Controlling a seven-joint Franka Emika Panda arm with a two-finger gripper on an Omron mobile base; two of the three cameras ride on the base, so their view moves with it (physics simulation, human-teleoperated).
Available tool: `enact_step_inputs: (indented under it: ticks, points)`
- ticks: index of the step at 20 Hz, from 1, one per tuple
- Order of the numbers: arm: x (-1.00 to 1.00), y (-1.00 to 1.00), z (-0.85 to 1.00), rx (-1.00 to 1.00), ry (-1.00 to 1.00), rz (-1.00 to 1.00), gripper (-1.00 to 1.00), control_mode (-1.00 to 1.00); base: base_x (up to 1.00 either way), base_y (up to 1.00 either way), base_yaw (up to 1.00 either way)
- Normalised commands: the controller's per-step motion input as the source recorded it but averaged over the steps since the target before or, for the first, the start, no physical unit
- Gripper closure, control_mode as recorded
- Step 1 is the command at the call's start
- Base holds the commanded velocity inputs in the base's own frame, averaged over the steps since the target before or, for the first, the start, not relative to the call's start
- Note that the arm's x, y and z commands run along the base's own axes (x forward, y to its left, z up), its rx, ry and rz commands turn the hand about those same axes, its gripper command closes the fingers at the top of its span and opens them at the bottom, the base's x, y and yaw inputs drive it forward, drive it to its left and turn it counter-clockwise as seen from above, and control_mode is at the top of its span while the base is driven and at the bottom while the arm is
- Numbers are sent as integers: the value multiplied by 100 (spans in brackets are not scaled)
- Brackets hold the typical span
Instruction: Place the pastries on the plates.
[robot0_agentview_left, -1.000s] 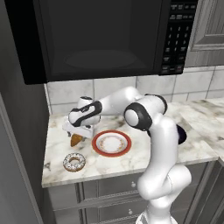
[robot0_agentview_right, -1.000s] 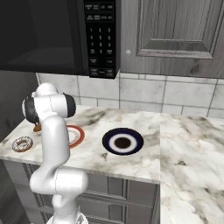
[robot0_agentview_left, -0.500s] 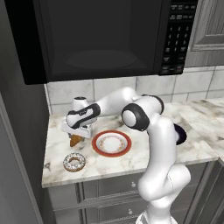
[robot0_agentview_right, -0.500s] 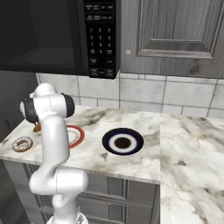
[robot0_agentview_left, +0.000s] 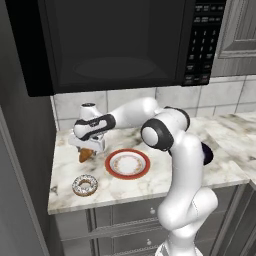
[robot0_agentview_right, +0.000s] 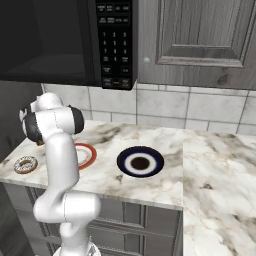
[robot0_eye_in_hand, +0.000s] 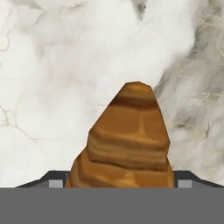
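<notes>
The croissant's (robot0_eye_in_hand: 127, 140) lower end is cut off; the arm hides part of the navy-rimmed plate (robot0_agentview_left: 207, 155).

The croissant (robot0_agentview_left: 85, 155) is sitting at the left of the left base view, golden-brown with darker ridges, poking out from under the robot's hand. In the hand view it's (robot0_eye_in_hand: 124, 144) rising from the bottom centre, tapering to a blunt tip. The donut (robot0_agentview_left: 85, 185) is lying flat at lower left, white icing, dark sprinkles. The red-rimmed plate (robot0_agentview_left: 113, 169) is resting just right of both pastries, bare. The navy-rimmed plate (robot0_agentview_right: 125, 161) is sitting mid-frame in the right base view, white ring, dark centre.
</notes>
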Motion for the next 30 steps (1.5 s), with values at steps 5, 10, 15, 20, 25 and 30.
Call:
enact_step_inputs:
  ticks: [5, 10, 15, 20, 25, 30]
  points:
    - [-2, -20, -4, -1, -1, 6, 100, -100, 0, 0, 0]
    - [-3, -43, 13, -7, -1, 6, 100, -100, 0, 0, 0]
    - [-25, -44, 20, -6, 0, 3, 100, -100, 0, 0, 0]
    - [-61, -56, -2, 0, 0, 0, 100, -100, 0, 0, 0]
    - [-61, -57, -1, 0, 0, 0, 100, -100, 0, 0, 0]
    - [-38, -64, 1, 0, -2, 0, 100, -100, 0, 0, 0]
